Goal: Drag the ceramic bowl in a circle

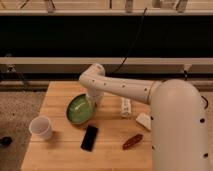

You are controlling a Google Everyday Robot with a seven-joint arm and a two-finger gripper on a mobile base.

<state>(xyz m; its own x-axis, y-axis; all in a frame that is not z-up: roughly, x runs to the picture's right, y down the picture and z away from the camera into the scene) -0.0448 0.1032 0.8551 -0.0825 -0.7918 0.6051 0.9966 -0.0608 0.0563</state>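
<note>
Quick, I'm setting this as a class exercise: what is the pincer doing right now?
Pincer: closed, down at the right rim of the green bowl, apparently pinching that rim.

The gripper at the ceramic bowl's rim, mostly hidden beneath the white arm

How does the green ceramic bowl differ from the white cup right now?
The ceramic bowl is green, wide and shallow; the white cup is narrower and taller. The bowl looks tipped, with the tool shut on its rim; the cup stands upright, untouched. Both sit open-topped on the wooden table.
</note>
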